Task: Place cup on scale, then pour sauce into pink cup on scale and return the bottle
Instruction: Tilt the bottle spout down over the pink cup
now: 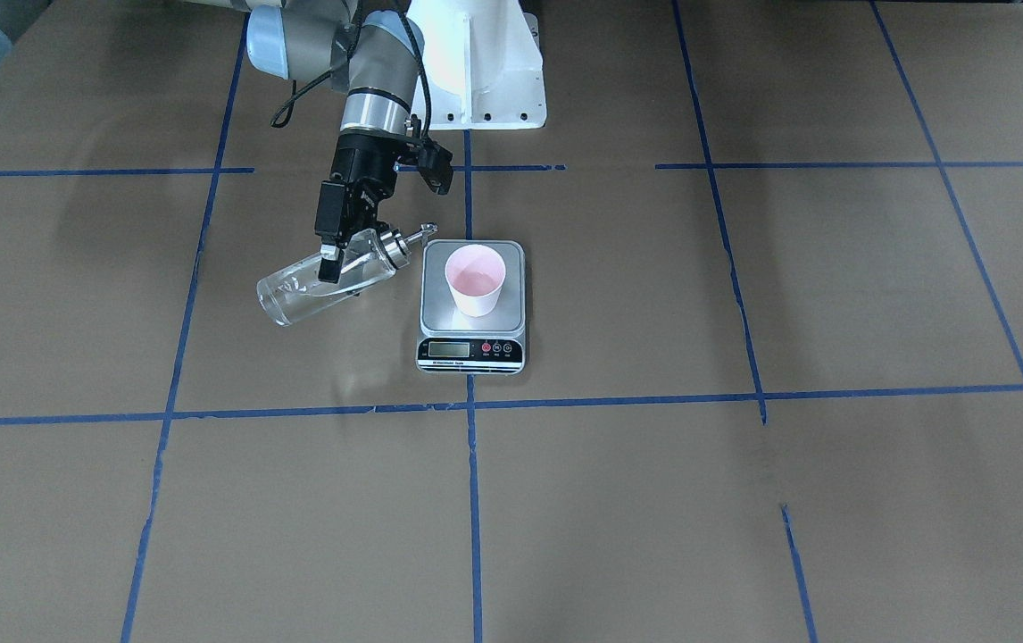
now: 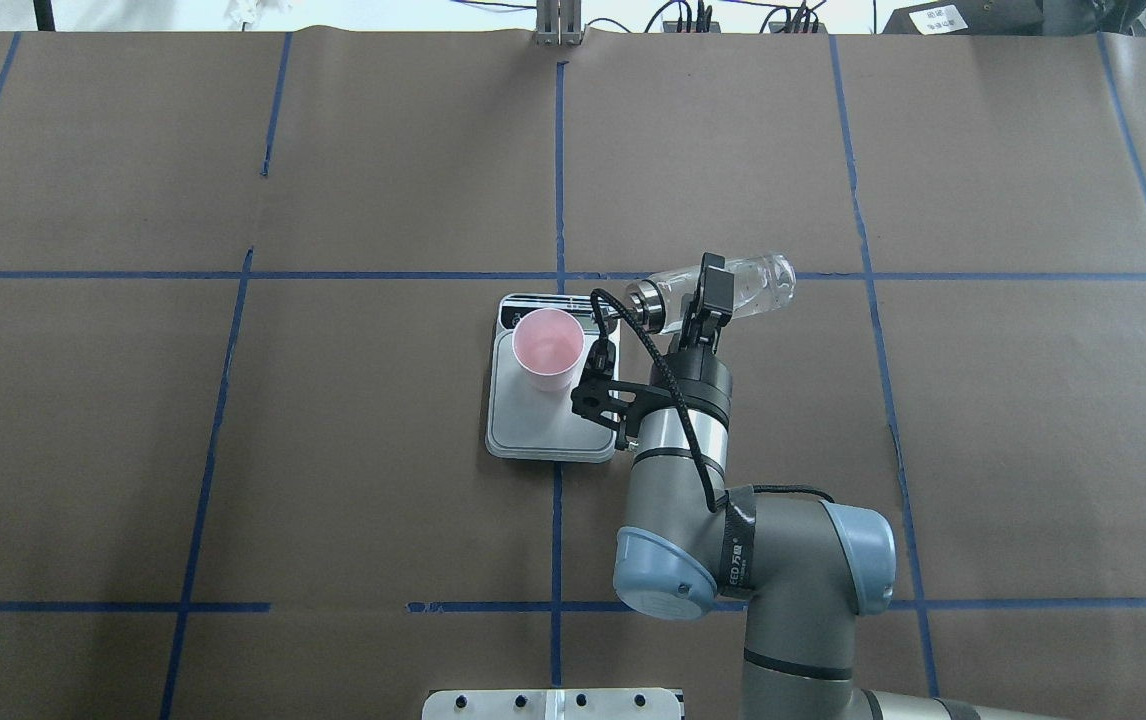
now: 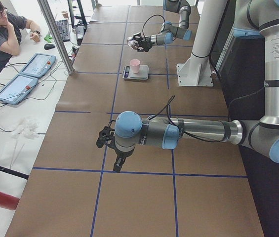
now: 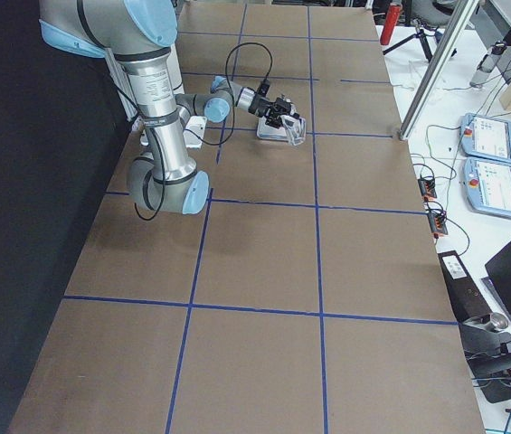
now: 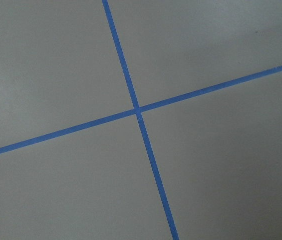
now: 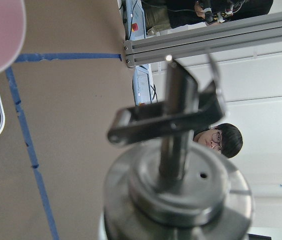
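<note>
Overhead exterior: one cup (image 2: pixel 548 347), one bottle (image 2: pixel 758 283)

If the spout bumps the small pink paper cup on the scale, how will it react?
The small pink paper cup shows no visible liquid and looks thin-walled, so it is probably light. It narrows toward its base, so a knock near the rim might tip it. On the smooth silver scale plate, it may slide.

Pale pink is being shown by the cup (image 1: pixel 475 279), silver-grey by the scale (image 1: pixel 516 290), blue gridlines (image 1: pixel 474 500) by the brown table (image 1: pixel 744 518).
</note>
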